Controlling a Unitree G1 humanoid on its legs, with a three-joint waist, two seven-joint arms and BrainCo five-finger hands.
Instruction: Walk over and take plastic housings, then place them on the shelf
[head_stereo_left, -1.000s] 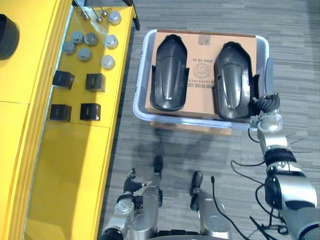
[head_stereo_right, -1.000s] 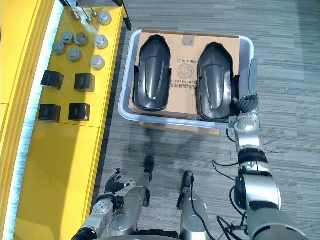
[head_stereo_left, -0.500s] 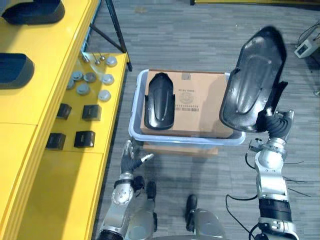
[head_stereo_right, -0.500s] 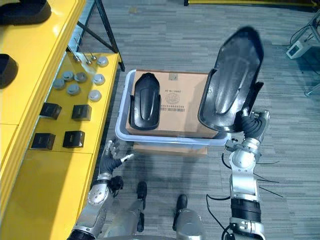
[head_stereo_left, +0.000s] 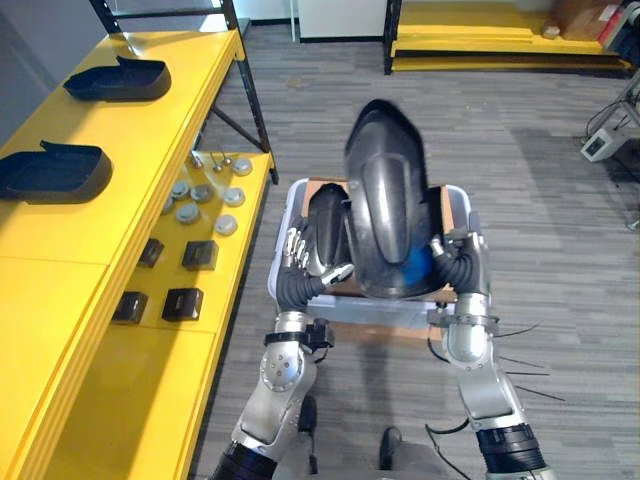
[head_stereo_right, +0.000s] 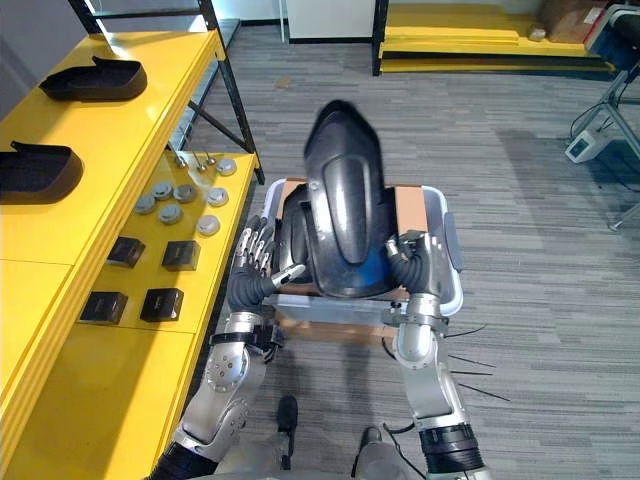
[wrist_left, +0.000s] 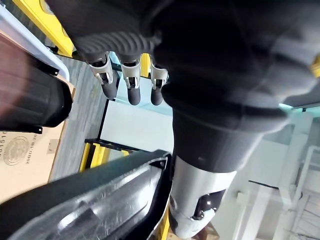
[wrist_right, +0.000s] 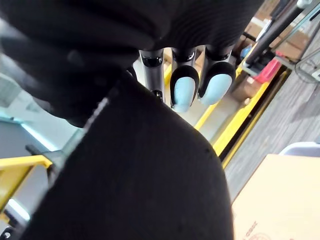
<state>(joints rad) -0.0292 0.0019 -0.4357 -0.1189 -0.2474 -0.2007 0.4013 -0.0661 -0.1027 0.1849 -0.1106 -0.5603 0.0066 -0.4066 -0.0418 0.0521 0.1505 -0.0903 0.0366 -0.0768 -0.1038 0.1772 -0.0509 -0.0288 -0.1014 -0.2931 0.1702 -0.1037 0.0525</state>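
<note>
The right hand (head_stereo_left: 455, 262) is raised, fingers curled round the lower edge of a black plastic housing (head_stereo_left: 385, 215) held upright above the crate (head_stereo_right: 452, 250). The left hand (head_stereo_left: 305, 262), fingers straight and spread, is just beside the housing's left edge. A second housing (head_stereo_left: 322, 225) lies on cardboard (head_stereo_right: 408, 208) in the crate. Half a second ago the held housing was out to the right, the left hand lower.

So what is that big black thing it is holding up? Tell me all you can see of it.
It is a long black plastic cover, glossy, rounded at the top, with a raised ridge down its middle. It stands nearly upright in the air above the pale bin. The right hand grips its lower edge; the left hand is open at its other side, whether touching I cannot tell.
</note>
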